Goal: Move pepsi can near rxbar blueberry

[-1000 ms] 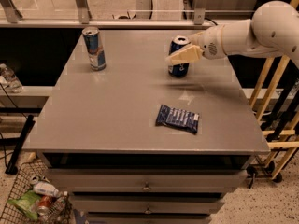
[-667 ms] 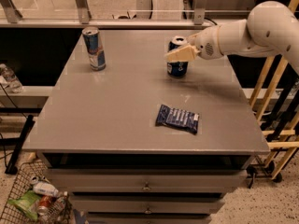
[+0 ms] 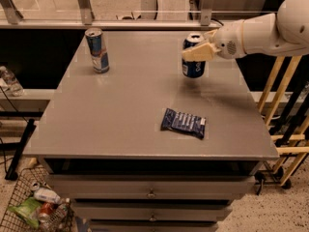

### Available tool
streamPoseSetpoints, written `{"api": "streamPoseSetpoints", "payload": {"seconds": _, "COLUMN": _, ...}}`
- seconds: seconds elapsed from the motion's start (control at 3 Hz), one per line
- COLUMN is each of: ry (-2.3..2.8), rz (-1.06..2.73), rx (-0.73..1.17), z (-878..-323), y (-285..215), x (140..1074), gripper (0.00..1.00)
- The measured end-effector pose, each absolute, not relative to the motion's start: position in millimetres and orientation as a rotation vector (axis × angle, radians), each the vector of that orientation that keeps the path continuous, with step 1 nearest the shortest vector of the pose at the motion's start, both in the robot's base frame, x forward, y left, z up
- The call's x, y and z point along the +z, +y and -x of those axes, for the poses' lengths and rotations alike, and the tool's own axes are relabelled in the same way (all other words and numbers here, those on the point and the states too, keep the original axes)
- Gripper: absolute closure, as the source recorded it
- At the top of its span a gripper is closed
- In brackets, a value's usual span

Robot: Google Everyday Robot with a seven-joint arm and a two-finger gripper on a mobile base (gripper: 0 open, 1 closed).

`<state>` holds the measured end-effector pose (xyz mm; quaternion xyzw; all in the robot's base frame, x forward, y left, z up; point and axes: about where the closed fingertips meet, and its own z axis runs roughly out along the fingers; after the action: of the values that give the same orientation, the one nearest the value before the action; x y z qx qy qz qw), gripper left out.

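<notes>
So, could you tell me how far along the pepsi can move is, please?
Done: the pincer is at the pepsi can, towards the far side of the table. In hand: the can, now gripped. Left: the whole carry, since the rxbar blueberry lies apart, nearer the front edge.
</notes>
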<state>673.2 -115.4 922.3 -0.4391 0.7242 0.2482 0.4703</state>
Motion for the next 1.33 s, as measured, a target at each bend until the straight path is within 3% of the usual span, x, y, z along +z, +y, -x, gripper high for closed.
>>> {"api": "streamPoseSetpoints", "payload": {"seconds": 1.33, "ry": 1.832, "rz": 1.072, "rx": 0.592, "z": -581.9, "y": -126.4, "x": 897.1, "gripper": 1.00}}
